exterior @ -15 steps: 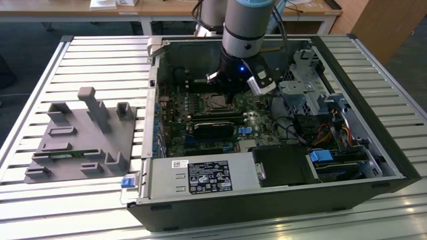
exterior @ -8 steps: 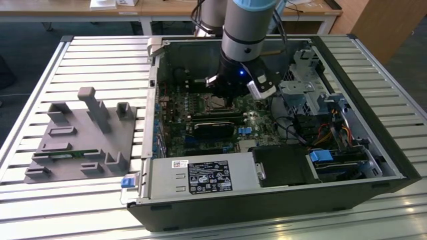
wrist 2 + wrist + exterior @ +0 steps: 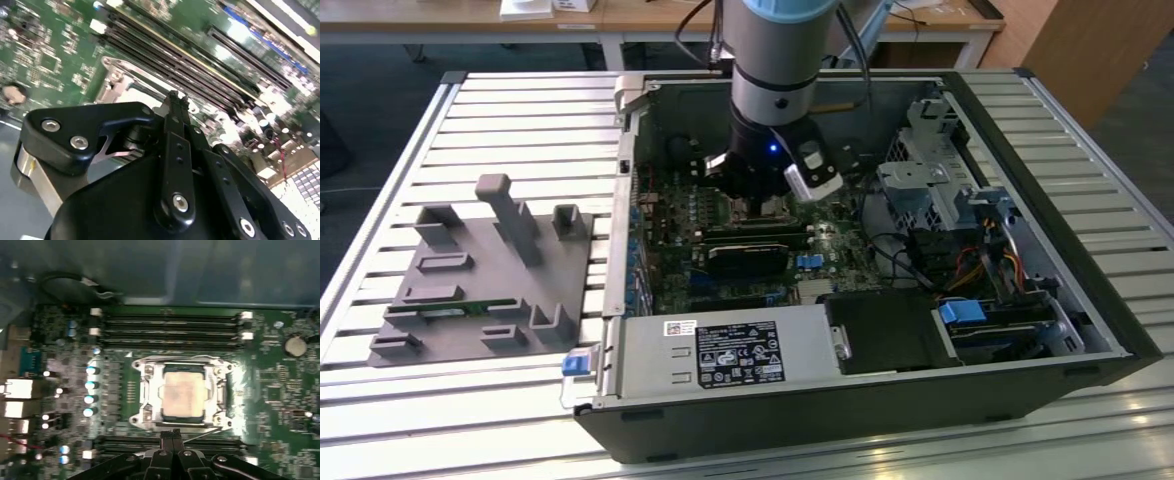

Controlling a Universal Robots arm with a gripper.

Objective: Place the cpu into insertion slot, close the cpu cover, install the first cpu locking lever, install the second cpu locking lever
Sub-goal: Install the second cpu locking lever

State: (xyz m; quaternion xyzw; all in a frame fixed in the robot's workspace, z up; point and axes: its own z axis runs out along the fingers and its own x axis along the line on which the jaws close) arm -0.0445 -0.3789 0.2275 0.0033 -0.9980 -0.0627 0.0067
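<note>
The cpu (image 3: 184,396), pale silvery-tan, lies flat in the insertion slot (image 3: 221,416) on the green board. The cpu cover (image 3: 150,390), a silvery frame, lies down around the chip. My gripper (image 3: 170,433) is shut, its two black fingertips pressed together just at the socket's edge, holding nothing that I can see. A thin metal lever (image 3: 205,433) runs along that same edge beside the fingertips. In the second wrist view the shut gripper (image 3: 176,97) points at the socket's silver frame (image 3: 120,82). In the exterior view the gripper (image 3: 767,207) hangs low inside the open computer case.
Black memory slots (image 3: 170,325) flank the socket on two sides. A long black card (image 3: 747,255) lies close in front of the arm. A drive cage (image 3: 921,190) and cables (image 3: 974,265) stand toward the exterior view's right. A grey fixture block (image 3: 480,280) sits outside the case.
</note>
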